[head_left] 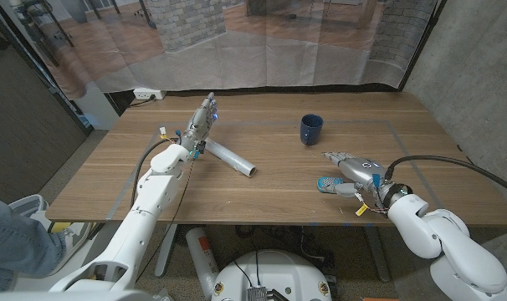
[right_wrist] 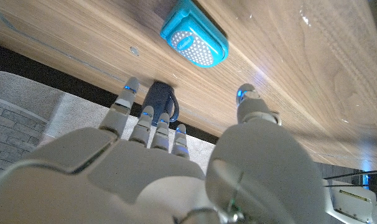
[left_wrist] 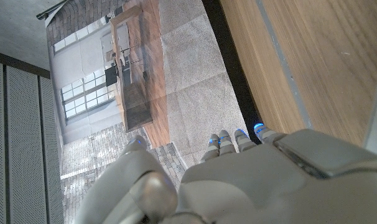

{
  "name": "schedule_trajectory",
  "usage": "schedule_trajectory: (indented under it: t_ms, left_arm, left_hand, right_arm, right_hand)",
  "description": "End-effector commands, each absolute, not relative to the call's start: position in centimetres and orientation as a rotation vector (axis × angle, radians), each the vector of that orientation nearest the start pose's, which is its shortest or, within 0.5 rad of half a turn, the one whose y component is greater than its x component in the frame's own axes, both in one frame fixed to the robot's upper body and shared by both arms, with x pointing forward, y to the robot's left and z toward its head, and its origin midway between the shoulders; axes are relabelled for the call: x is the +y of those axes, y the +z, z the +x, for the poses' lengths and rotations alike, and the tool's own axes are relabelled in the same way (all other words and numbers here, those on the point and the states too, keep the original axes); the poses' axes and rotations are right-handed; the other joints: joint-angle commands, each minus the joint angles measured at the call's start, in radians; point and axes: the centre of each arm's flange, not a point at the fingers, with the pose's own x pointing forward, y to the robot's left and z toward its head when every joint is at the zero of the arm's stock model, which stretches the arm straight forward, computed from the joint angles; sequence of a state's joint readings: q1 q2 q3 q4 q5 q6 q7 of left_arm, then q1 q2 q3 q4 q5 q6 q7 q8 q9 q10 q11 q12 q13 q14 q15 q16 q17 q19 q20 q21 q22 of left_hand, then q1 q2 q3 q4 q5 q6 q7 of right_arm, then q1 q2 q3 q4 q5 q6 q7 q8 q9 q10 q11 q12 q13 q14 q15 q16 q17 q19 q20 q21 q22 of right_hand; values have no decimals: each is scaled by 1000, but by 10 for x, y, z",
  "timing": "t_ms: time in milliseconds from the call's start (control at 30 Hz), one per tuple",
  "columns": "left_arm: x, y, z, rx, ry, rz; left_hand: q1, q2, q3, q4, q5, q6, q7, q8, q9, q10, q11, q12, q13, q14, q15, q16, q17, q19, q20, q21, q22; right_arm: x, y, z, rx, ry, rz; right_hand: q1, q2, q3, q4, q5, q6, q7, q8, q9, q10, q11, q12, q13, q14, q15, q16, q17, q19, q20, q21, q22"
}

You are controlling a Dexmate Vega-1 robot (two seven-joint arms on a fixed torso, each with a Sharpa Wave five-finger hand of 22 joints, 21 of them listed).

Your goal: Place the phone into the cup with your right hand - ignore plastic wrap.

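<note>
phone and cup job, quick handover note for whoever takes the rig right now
Right hand: open, holds nothing, fingers spread beside the phone.
Left hand: open, raised over the table's far left part, by the plastic wrap roll.
Phone: turquoise, lying on the table near the right hand, not gripped.
Cup: dark blue, upright, farther back, apart from the phone.
Done: nothing yet.
Left: grip the phone, carry it to the cup, put it in.

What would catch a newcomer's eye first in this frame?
The bright turquoise toy phone lies on the wooden table beside the open right hand. Beyond it stands the dark blue cup, and a plastic wrap roll lies by the left hand.
</note>
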State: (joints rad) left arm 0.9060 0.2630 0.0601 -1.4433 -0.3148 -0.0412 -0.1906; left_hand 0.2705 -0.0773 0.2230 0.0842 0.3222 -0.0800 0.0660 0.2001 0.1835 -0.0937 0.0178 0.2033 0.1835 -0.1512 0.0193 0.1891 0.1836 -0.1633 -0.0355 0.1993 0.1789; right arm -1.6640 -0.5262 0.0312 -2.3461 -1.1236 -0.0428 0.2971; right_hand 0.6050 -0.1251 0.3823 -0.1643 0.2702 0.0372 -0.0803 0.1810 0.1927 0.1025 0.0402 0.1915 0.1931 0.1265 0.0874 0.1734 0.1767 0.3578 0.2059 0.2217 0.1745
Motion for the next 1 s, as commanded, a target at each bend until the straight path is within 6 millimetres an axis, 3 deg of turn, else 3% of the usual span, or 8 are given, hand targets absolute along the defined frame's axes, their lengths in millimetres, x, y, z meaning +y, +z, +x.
schedule_trajectory:
  t_ms: [33,133,200,633,767,867,1000]
  left_arm:
    - [275,-8,644,-569,-228,5]
    - [274,-8,643,-574,-229,11]
    - [273,-8,643,-574,-228,9]
    - [273,-11,643,-558,-227,10]
    - [273,-10,643,-566,-223,3]
    - [273,-10,643,-568,-217,3]
    - [272,-13,645,-555,-220,3]
  left_hand:
    - [5,9,-4,-2,4,1,-3,1,4,5,-1,2,4,-3,6,0,2,-4,-14,1,3]
    - [5,9,-4,-1,4,1,-3,1,4,5,-1,2,4,-3,6,0,2,-4,-14,1,3]
    - [5,10,-5,-1,4,1,-2,1,4,4,0,1,4,-3,7,0,2,-4,-13,1,3]
    - [5,11,-7,-1,4,1,-3,0,4,4,1,1,4,-2,6,1,2,-5,-12,1,3]
    - [5,11,-8,-1,4,1,-3,0,4,4,-1,1,4,-3,6,0,2,-5,-12,1,3]
    - [5,11,-9,-1,4,1,-3,0,4,4,-1,1,4,-2,5,0,2,-5,-12,1,3]
    - [5,12,-9,-1,4,3,-3,0,4,5,-1,1,4,-2,1,1,2,-5,-13,1,3]
  right_arm:
    - [-243,-91,427,-398,-12,-1692]
    - [-244,-91,430,-383,14,-1696]
    - [-245,-90,431,-371,32,-1686]
    - [-248,-89,438,-326,-1,-1707]
    - [-248,-91,443,-315,19,-1717]
    - [-250,-91,444,-302,26,-1720]
    - [-251,-93,445,-291,17,-1729]
  right_hand:
    - [10,-6,-1,2,6,11,-1,11,4,-7,0,-3,2,-7,7,0,3,4,9,-3,3]
    - [12,-9,-3,3,9,28,-2,18,4,-4,4,1,1,-3,9,4,3,8,9,-4,3]
    - [16,-14,-6,5,13,52,-8,27,3,10,13,10,0,-3,-18,6,3,16,9,-6,4]
    - [18,-19,-14,12,19,83,-11,33,2,37,-7,24,-1,27,-18,17,3,56,6,1,5]
    - [20,-18,-19,15,24,87,-12,30,2,76,-28,38,-2,39,-70,19,4,68,9,-2,6]
    - [21,-19,-21,16,26,89,-13,30,2,87,-41,42,-2,49,-88,21,4,74,9,-3,6]
    - [22,-20,-22,16,27,90,-15,29,2,94,-44,44,-3,52,-88,21,4,77,9,-3,6]
